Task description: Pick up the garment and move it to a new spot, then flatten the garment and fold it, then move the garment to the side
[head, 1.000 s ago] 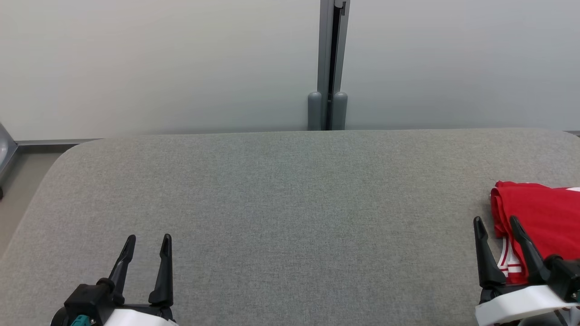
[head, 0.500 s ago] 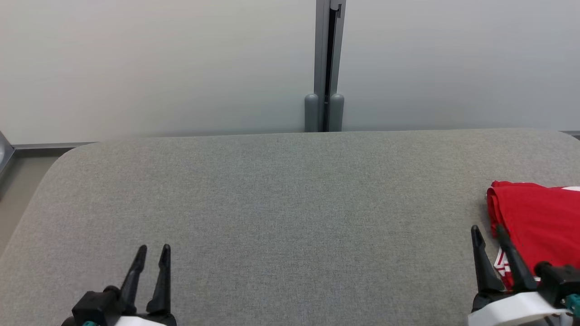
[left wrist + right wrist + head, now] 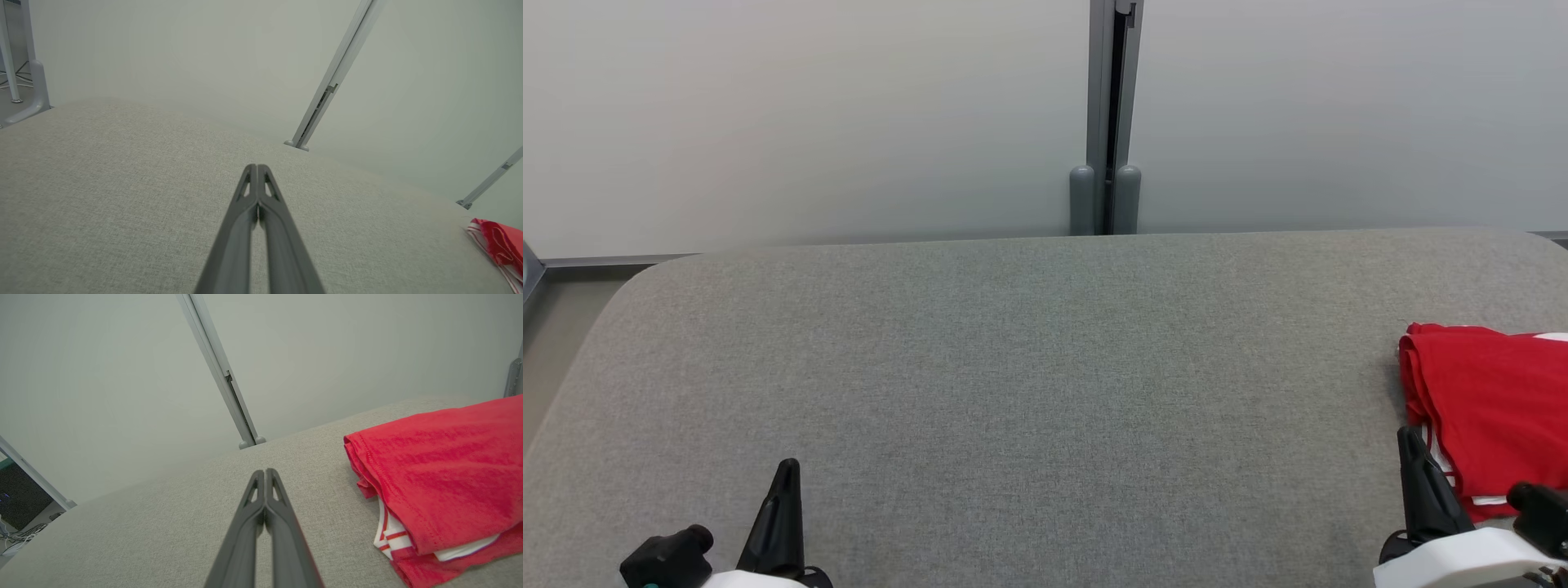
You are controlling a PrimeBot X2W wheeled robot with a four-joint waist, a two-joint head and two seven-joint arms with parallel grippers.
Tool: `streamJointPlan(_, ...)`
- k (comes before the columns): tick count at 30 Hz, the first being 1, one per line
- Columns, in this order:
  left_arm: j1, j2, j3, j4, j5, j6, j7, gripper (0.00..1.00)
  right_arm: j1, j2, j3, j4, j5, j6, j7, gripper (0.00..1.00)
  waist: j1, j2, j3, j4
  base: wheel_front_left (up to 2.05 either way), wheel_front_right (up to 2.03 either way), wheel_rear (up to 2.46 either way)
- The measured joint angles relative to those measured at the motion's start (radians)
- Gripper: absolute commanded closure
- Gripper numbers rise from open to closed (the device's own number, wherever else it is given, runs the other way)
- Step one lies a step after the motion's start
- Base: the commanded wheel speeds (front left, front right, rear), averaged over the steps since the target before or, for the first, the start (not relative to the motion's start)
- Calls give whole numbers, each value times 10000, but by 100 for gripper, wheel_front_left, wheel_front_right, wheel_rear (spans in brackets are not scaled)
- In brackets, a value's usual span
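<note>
Folded red shirt (image 3: 1494, 400) at 3 o'clock on grey padded table (image 3: 1045, 367). Left gripper (image 3: 787, 478) at 7 o'clock, pinched shut, empty. Right gripper (image 3: 1409, 437) at 5 o'clock, same, just beside shirt. Risk: careless right-arm move snags hem, spoils fold.

Bright, even, diffuse light. The garment (image 3: 1486, 392) casts a thin soft shadow along its left edge; wrist views slant the post (image 3: 325, 92) behind it.
</note>
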Motion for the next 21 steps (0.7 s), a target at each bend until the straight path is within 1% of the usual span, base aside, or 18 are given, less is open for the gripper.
streamJointPlan(21,-430,-25,301,-23,-3162,-27,867,100,-292,203,-472,15,3039,-2,871,100,0,0,105,-56,0,0,0)
